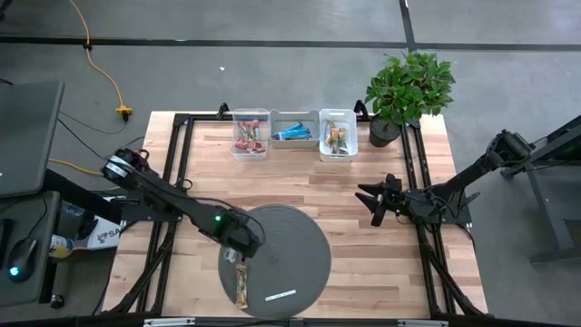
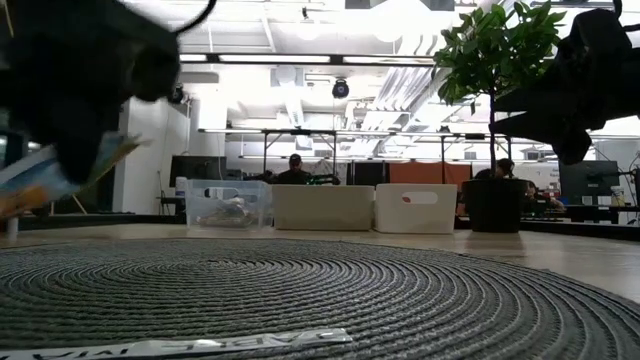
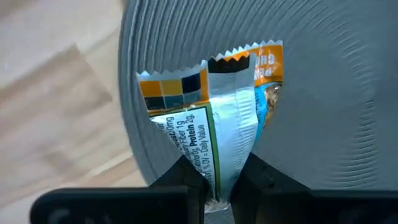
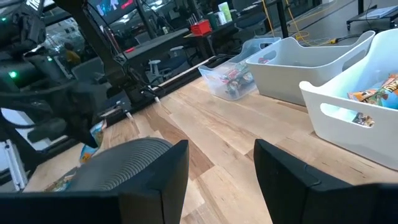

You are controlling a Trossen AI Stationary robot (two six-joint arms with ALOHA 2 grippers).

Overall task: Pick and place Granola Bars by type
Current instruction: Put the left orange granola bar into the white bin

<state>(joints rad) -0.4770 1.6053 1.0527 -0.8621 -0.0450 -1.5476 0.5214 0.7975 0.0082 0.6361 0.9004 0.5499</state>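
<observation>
Left wrist view shows the left hand (image 3: 217, 186) pinched shut on one end of a granola bar (image 3: 214, 124), the two dark fingers (image 3: 180, 177) meeting on the wrapper's back seam. In the high view this hand (image 1: 238, 255) sits at the left edge of the round grey mat (image 1: 290, 236), close to the table's (image 1: 363, 191) near edge, with another bar (image 1: 241, 283) lying toward that edge on the mat.

The grip is only on a crimped foil end, so I would judge a slow, straight lift best, keeping the bar hanging freely, since thin foil can slide out of a narrow pinch. The wrapper is orange, blue and white, which looks to match the contents of the right-hand white bin (image 1: 337, 134) at the table's far edge; the carry should go there, clearing the bin's wall before release. The clear bin (image 1: 251, 134) holds reddish bars and the middle bin (image 1: 294, 130) blue ones.

The bar itself is slim, with zigzag-cut ends, a silvery folded seam and a white nutrition panel facing the camera. A white label strip (image 1: 280, 294) lies on the mat nearby.

The right hand (image 1: 374, 202) waits near the table's right edge, fingers spread and empty.
</observation>
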